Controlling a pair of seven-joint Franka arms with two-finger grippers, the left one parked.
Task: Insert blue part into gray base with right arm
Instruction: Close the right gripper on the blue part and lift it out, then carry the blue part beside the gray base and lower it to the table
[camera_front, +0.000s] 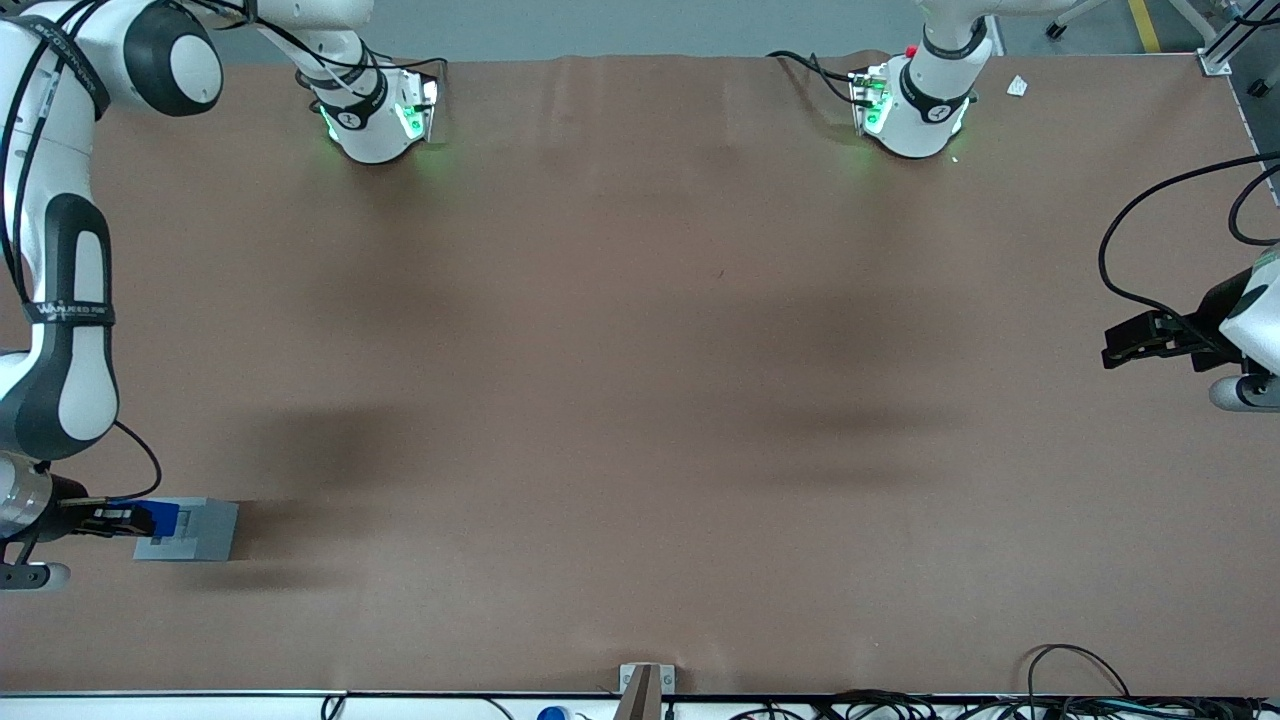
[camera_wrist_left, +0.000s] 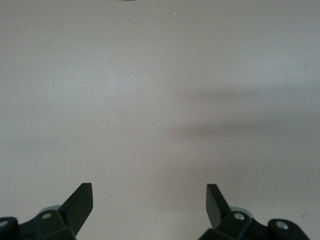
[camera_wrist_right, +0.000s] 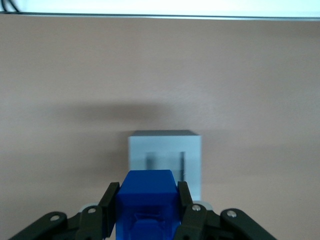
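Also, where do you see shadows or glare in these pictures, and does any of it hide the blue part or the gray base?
Front view: soft dark shadows lie on the brown table, one beside the gray base; green light glows at the arm bases. Right wrist view: a shadow band above the gray base, a bright strip at the table edge; the blue part in the gripper is clear, its jaws shut on it.

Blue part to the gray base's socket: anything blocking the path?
Nothing visible. The gripper holds the small bright blue plastic block just above the light gray square base, whose square socket looks empty.

one blue part (camera_wrist_right: 147, 200), one gray base (camera_wrist_right: 165, 155)
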